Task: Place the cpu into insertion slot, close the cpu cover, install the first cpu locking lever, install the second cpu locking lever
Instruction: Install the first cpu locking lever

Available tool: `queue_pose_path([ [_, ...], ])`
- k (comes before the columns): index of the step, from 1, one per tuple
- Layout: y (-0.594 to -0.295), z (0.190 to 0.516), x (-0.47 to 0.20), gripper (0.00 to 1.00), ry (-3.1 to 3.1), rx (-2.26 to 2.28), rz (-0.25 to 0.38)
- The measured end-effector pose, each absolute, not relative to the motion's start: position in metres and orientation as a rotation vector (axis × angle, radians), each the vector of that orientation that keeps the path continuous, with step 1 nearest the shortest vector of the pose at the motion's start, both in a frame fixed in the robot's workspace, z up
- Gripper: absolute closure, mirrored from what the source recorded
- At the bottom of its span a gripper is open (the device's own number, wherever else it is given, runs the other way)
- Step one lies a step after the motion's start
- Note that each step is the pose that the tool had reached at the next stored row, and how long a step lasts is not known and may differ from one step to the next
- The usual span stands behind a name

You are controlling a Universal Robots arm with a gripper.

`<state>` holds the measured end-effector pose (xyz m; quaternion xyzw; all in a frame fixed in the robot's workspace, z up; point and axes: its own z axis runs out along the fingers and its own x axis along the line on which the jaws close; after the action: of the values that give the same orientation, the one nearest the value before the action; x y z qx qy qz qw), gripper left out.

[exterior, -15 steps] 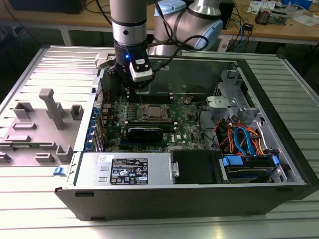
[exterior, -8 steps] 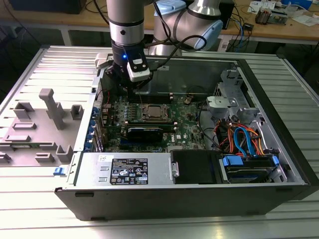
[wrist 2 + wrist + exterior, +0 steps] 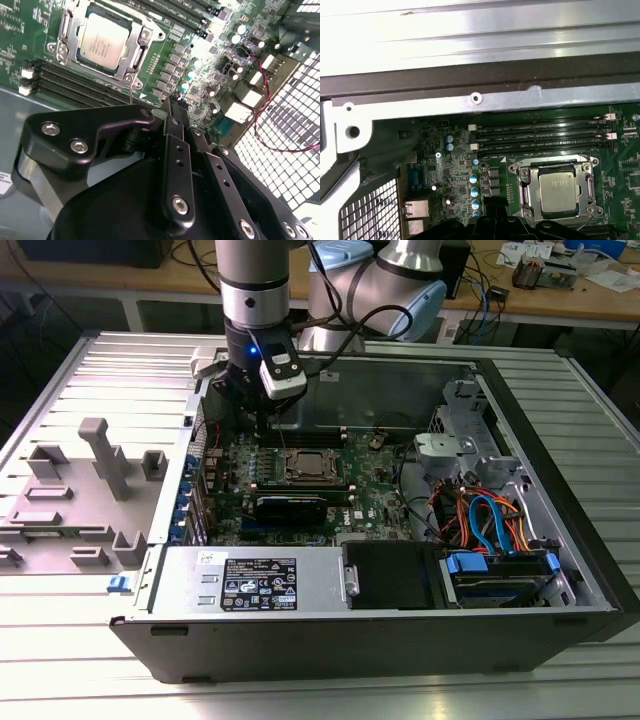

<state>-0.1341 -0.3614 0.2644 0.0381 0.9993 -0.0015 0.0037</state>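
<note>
Silvery cpu [image 3: 100, 44] under cpu cover [image 3: 134, 56]

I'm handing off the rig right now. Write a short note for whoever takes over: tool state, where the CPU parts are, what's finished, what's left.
Tool: fingers together, holding nothing, hanging over the motherboard beside the socket, toward the exterior view's left.
cpu: seated flat in the insertion slot.
cpu cover: down around the chip in both wrist views.
Done: chip placed, cover closed.
Left: the locking levers; one wire arm still stands up from the socket, unhooked, and whether the other is hooked cannot be told.
</note>
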Motion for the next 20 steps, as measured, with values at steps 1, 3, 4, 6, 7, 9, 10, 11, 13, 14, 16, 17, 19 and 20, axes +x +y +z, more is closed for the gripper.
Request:
queue_pose_path([
  [1, -0.36, 0.264, -0.134, 0.89, 3.132, 0.116, -0.005],
  [3, -0.358, 0.264, -0.134, 0.89, 3.132, 0.058, -0.005],
  [4, -0.358, 0.263, -0.134, 0.89, 3.132, 0.026, -0.004],
  [6, -0.356, 0.263, -0.134, 0.89, 3.128, -0.009, -0.004],
  [7, -0.354, 0.263, -0.134, 0.89, 3.128, -0.016, -0.004],
  [9, -0.349, 0.262, -0.134, 0.89, 3.128, -0.027, -0.004],
  [10, -0.348, 0.262, -0.134, 0.89, 3.128, -0.031, -0.004],
  [11, -0.347, 0.262, -0.134, 0.89, 3.128, -0.036, -0.004],
  [13, -0.345, 0.262, -0.131, 0.89, 3.128, -0.047, -0.004],
  [14, -0.345, 0.261, -0.13, 0.89, 3.128, -0.05, -0.004],
  [16, -0.345, 0.261, -0.126, 0.89, 3.128, -0.059, -0.004],
  [17, -0.344, 0.261, -0.124, 0.89, 3.128, -0.062, -0.004],
  [19, -0.343, 0.261, -0.119, 0.89, 3.127, -0.069, -0.004],
  [20, -0.343, 0.261, -0.116, 0.89, 3.127, -0.072, -0.004],
])
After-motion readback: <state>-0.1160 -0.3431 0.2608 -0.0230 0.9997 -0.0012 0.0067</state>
